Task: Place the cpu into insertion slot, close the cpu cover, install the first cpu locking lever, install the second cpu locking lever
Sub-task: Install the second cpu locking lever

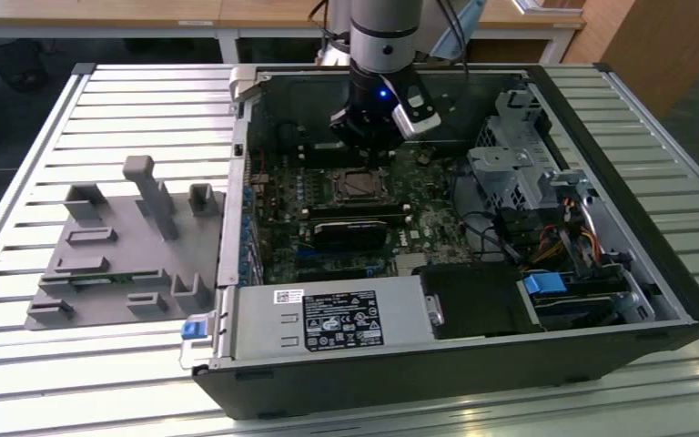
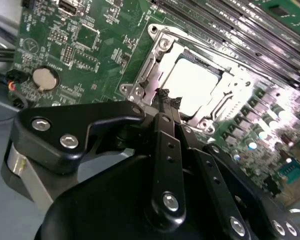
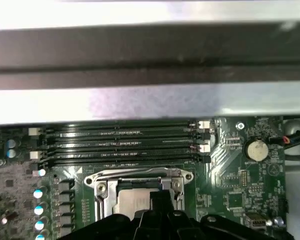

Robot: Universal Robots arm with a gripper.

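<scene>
above insertion slot [image 1: 356, 186]: open | beside: black module [image 1: 352, 228], drive cage [image 1: 513, 168] | around: case walls [image 1: 243, 164]

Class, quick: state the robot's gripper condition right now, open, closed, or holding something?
Gripper: fingers shut together, nothing visibly held, tips at the edge of the cpu cover.

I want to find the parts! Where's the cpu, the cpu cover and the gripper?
cpu [image 2: 192, 85]: second wrist view, its pale face.
cpu cover [image 2: 157, 60]: second wrist view, frame's silvery side.
gripper [image 2: 169, 100]: second wrist view, its fingertips.
</scene>
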